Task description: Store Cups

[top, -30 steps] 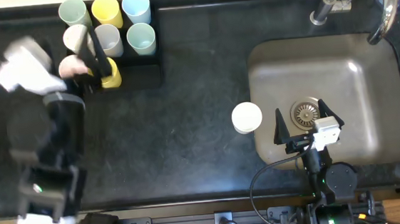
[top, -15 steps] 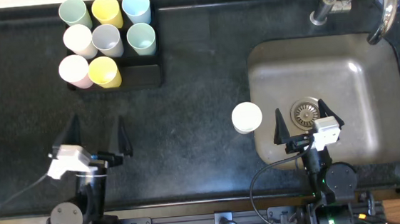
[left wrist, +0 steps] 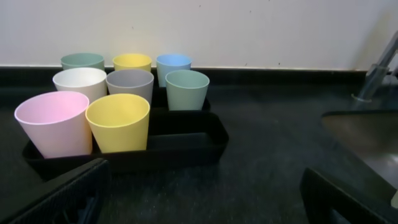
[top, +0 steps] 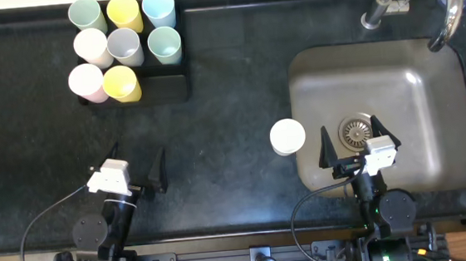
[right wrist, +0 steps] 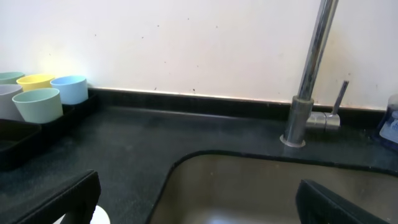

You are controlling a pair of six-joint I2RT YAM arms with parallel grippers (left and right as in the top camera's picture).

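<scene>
white cup [top: 287, 136] stands alone on the counter [top: 234, 147], near the middle, just beside the left rim of the sink [top: 428, 73]; cannot tell if it is mouth up or mouth down. tray [top: 171, 89] sits at the counter's back left corner, full except for its front right slot.

right tool [top: 350, 135]: near the front edge, over the sink, spread wide, holding nothing.
left tool [top: 135, 161]: near the front edge, left half, likewise wide apart and empty.

judgement: the step in hand is fetching the white cup, and the right tool is nearest. come in from the side and close gently across the wall, since a light cup may skid or tip. set it in the bare slot, clear of the yellow cup [top: 121, 83] and the teal cup [top: 164, 44].
</scene>
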